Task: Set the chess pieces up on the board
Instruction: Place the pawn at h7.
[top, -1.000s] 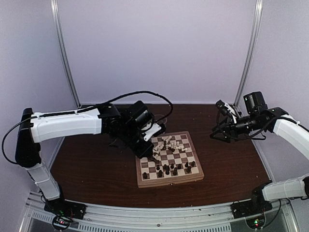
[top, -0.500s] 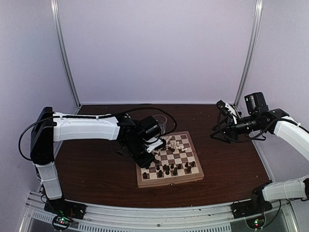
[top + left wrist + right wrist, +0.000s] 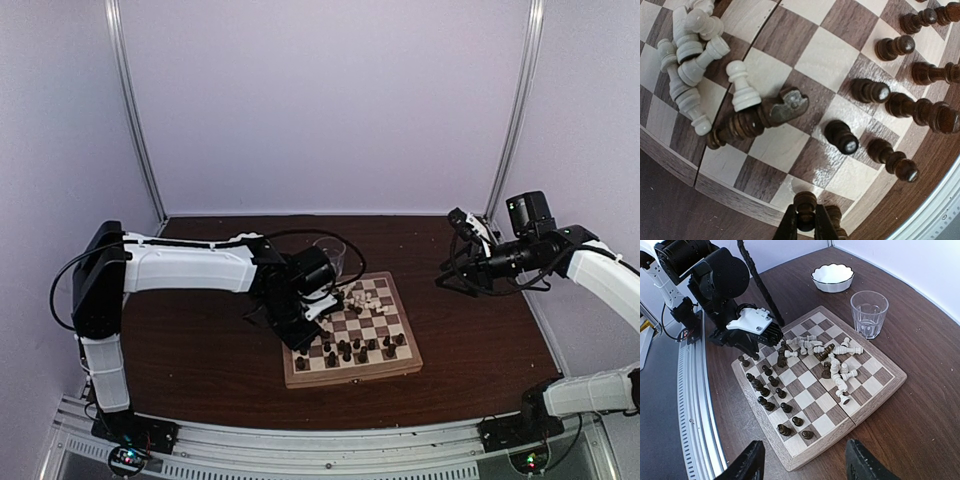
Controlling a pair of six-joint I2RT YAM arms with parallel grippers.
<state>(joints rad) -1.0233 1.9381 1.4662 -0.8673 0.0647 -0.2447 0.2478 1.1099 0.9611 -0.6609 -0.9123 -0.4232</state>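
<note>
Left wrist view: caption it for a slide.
Left gripper pinches a dark piece at the board edge, white pieces toppled beyond.

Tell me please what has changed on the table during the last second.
The left gripper, shut on a dark piece, moved down toward the board at its near left corner. The right gripper stayed open off to the right; the other pieces look unmoved.

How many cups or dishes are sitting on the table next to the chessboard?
2. A clear glass stands close beside the board, by the heap of white pieces; a white scalloped bowl sits beyond it, toward the wall.
</note>
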